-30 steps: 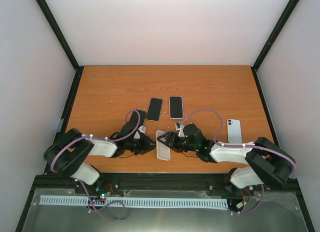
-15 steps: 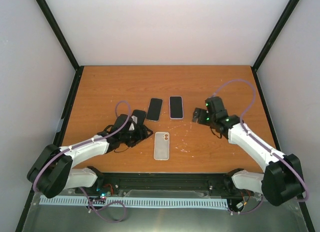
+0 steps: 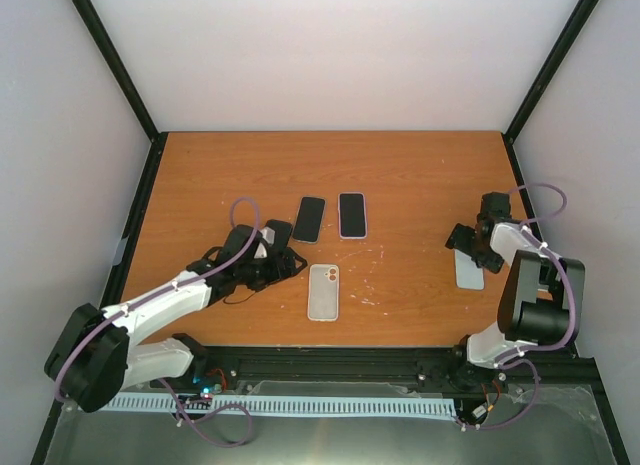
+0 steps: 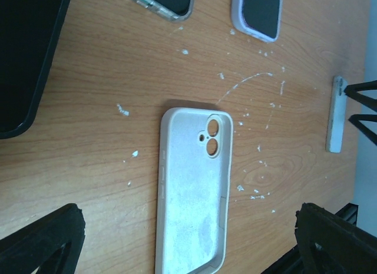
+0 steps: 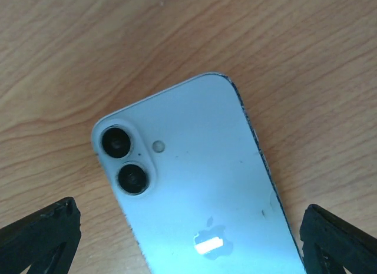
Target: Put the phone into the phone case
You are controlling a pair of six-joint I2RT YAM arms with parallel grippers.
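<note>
On the table (image 3: 400, 175), the big change is the right arm: a second ago it reached in at the centre beside the phone case (image 3: 323, 291), half a second ago it was crossing the middle right, and now it is folded out to the right edge. There the right gripper (image 3: 467, 239) hangs over the phone (image 3: 469, 274). The left arm has shifted only a little, and the left gripper (image 3: 281, 266) sits just left of the case, which lies where it did before. In the right wrist view the phone (image 5: 200, 185) lies face down between the fingers (image 5: 41, 238), which are spread wide on either side of it and seem clear of its edges. This looks like the approach to the pickup, with the grasp not yet made. The left fingers (image 4: 41, 238) are also apart, and the empty case (image 4: 194, 191) lies open side up between them. Phone and case remain well apart, so the carry and the insertion are still to come.
</note>
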